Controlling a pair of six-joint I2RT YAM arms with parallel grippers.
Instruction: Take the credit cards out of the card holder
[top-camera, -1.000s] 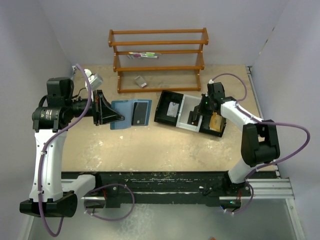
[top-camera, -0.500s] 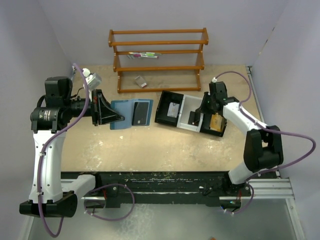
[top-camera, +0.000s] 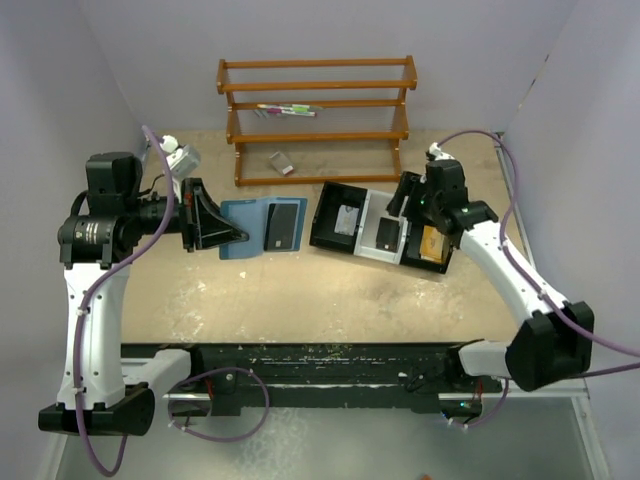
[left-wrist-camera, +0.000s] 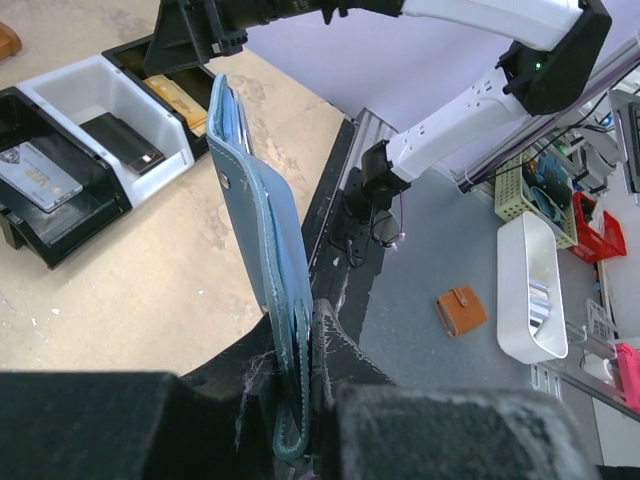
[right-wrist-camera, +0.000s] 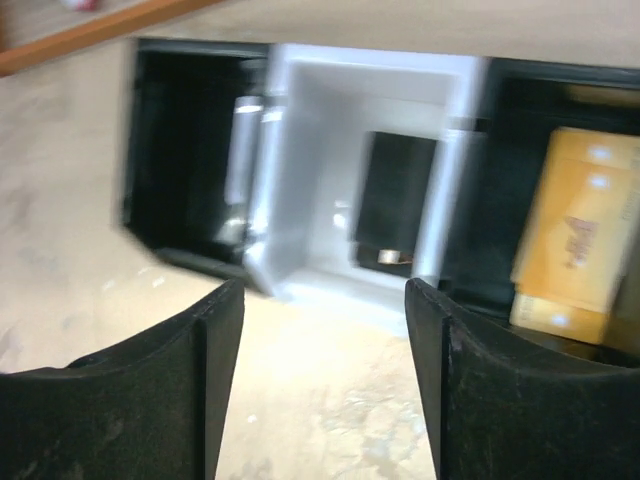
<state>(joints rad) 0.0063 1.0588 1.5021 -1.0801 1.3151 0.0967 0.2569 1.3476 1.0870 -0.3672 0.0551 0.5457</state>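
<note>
The teal-blue card holder lies unfolded left of centre, and my left gripper is shut on its left edge. One dark credit card still shows on its right half. In the left wrist view the card holder stands edge-on between my fingers. My right gripper hovers open and empty over the tray's white middle compartment. A second dark credit card lies flat there. The right wrist view shows this card ahead of the gripper.
The black three-compartment tray holds a grey card on the left and an orange-brown item on the right. A wooden rack stands at the back, with a small object beneath it. Walls close in on both sides.
My right gripper has opened, left the dark card in the white compartment, and drawn up and back from it. The left gripper and the card holder have not moved.
</note>
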